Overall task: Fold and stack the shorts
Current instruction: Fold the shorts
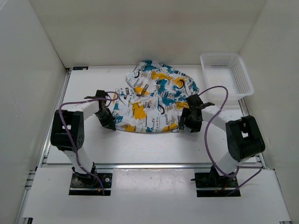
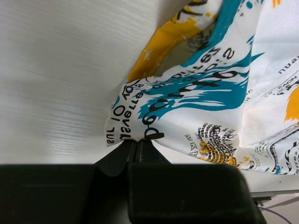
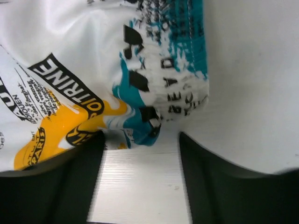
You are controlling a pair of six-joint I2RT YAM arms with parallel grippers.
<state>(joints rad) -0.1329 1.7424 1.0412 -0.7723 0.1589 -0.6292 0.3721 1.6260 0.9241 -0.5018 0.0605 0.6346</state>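
The shorts (image 1: pixel 154 95), white with teal, yellow-orange and black print, lie spread and rumpled on the table's middle. My left gripper (image 1: pixel 109 122) is at their near left corner. In the left wrist view it (image 2: pixel 135 143) is shut on the edge of the shorts (image 2: pixel 196 93), and the cloth rises away from the fingertips. My right gripper (image 1: pixel 187 122) is at the near right corner. In the right wrist view it (image 3: pixel 141 138) is open and low over the table, with the shorts' corner (image 3: pixel 140 116) lying just ahead between the two fingers (image 3: pixel 70 182) and partly under the left one.
A white plastic mesh basket (image 1: pixel 240 77) stands at the back right, close to the right wall. White walls enclose the table on the left, back and right. Purple cables loop off both arms. Bare table (image 1: pixel 149 144) lies between the shorts and the arm bases.
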